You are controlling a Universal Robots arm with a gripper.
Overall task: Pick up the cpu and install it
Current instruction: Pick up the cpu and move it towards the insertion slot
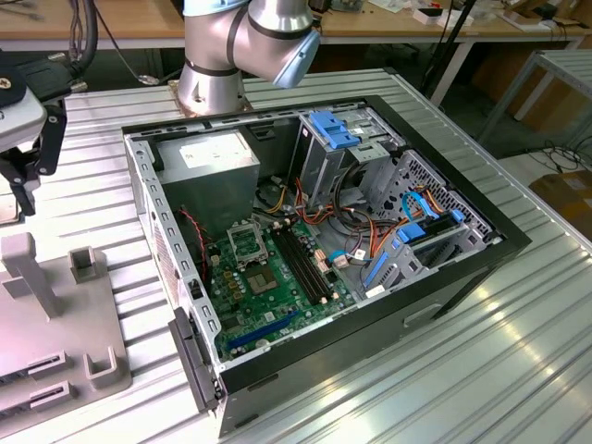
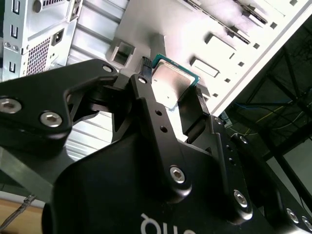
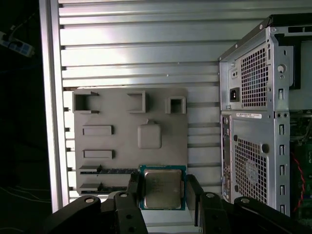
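In the first wrist view the tool (image 3: 163,179) pinches the cpu (image 3: 162,191) by two opposite edges, over the grey fixture plate (image 3: 122,117)

Robot bod: matte-black angular metal gripper (image 2: 173,85), silver hex-socket screws (image 2: 177,174) at gripper's link pivots, white mark (image 2: 161,225) on gripper base. Silver-grey tubular arm (image 1: 217,46) w/ pale-blue joint cap (image 1: 294,57).

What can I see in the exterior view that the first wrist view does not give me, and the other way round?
Exterior view: the metal-framed socket on the green board inside the open computer case, and the arm's base. First wrist view: the cpu held in the gripper, above the grey holder plate. Both: the case, the holder plate and the ribbed table.
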